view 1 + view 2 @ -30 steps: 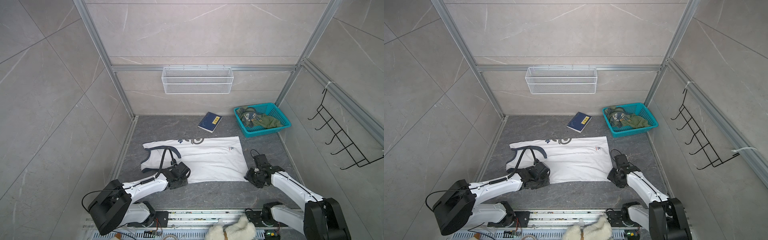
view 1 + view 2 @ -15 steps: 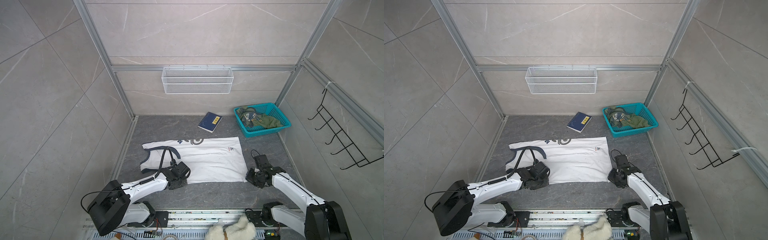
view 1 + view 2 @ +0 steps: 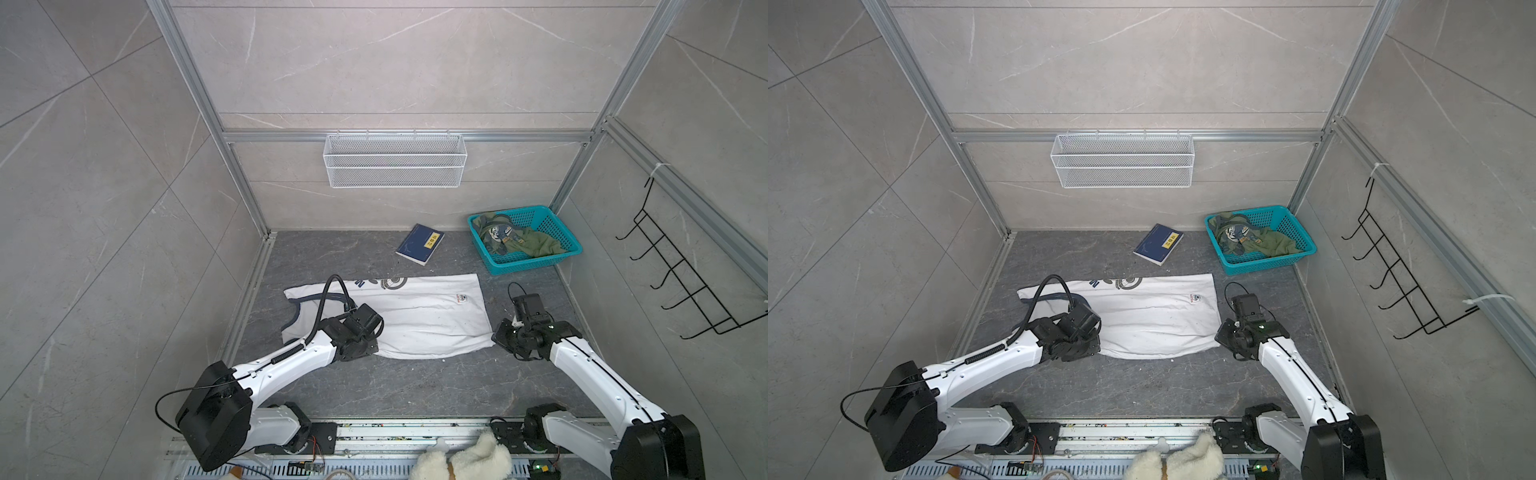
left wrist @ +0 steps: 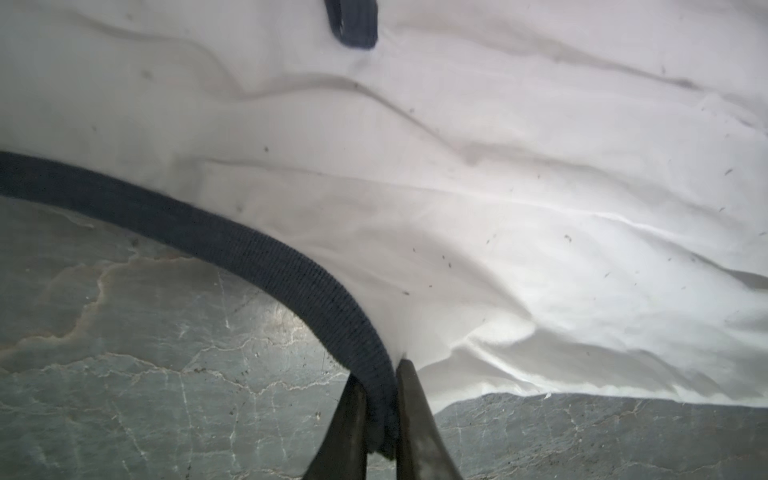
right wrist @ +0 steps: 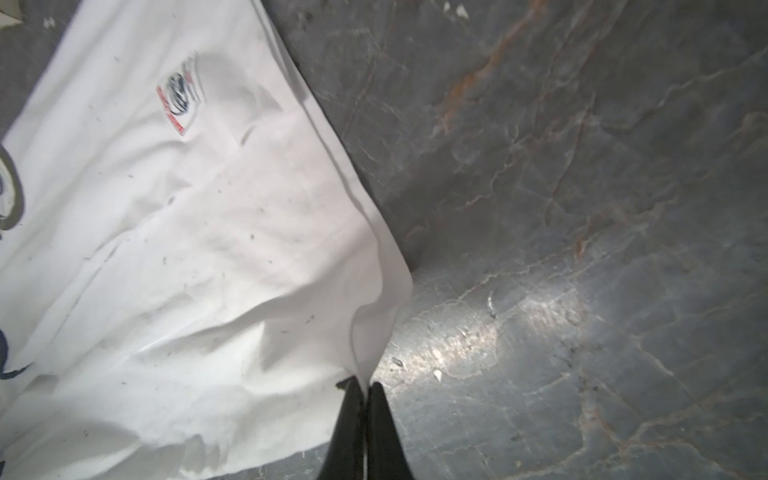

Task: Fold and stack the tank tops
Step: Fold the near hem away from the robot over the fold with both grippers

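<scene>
The white tank top (image 3: pixel 419 320) (image 3: pixel 1154 322) lies spread flat on the dark floor, navy-trimmed armholes to the left, hem to the right. My left gripper (image 4: pixel 380 376) is shut on its navy armhole trim (image 4: pixel 257 253) at the near left edge (image 3: pixel 357 349). My right gripper (image 5: pixel 365 384) is shut on the near right hem corner of the white cloth (image 5: pixel 208 249), by my right wrist (image 3: pixel 515 336). The olive green tank top (image 3: pixel 523 243) (image 3: pixel 1256 241) lies crumpled in the teal basket (image 3: pixel 536 264) at the back right.
A small navy book (image 3: pixel 420 249) with a yellow label lies behind the white top. A white wire shelf (image 3: pixel 395 166) hangs on the back wall and a black hook rack (image 3: pixel 681 274) on the right wall. A fluffy white plush (image 3: pixel 461 459) sits at the front rail.
Both grippers have closed on the white top's near edge, the left on the armhole trim and the right on the hem corner. The arms have risen a little.
</scene>
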{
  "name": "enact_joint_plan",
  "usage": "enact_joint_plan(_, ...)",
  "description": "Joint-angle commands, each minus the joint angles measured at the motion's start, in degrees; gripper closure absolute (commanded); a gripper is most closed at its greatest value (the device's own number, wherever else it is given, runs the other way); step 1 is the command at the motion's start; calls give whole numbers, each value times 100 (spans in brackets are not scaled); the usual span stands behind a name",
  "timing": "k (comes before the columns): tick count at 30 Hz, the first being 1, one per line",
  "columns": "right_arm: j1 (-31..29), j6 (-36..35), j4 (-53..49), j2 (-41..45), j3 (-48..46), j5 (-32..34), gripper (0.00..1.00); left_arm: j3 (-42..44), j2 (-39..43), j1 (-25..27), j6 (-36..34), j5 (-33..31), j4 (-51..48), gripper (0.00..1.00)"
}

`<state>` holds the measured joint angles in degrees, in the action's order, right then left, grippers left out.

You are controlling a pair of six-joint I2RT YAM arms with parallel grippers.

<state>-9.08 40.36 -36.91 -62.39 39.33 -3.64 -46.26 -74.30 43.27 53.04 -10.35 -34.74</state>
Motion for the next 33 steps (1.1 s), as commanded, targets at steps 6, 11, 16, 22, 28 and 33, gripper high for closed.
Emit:
enact_joint_plan(6,-5,-224,167,-808,966,292,99,-797,-558,-773,-682,58,70,90)
enact_joint_plan(11,-2,-284,379,-1439,1552,499,100,-1253,-1040,-1205,-919,143,184,90)
enact_joint_plan(16,-1,-340,565,-2063,2083,682,100,-1681,-1525,-1509,-1056,239,309,90)
enact_joint_plan(22,-5,-354,712,-2838,2643,845,100,-2208,-2102,-1720,-1177,329,363,89)
enact_joint_plan(28,-3,-316,869,-3409,2978,880,100,-2677,-2666,-1889,-1261,369,363,88)
enact_joint_plan(33,0,-312,901,-3771,3188,940,98,-3014,-3085,-1921,-1316,355,277,83)
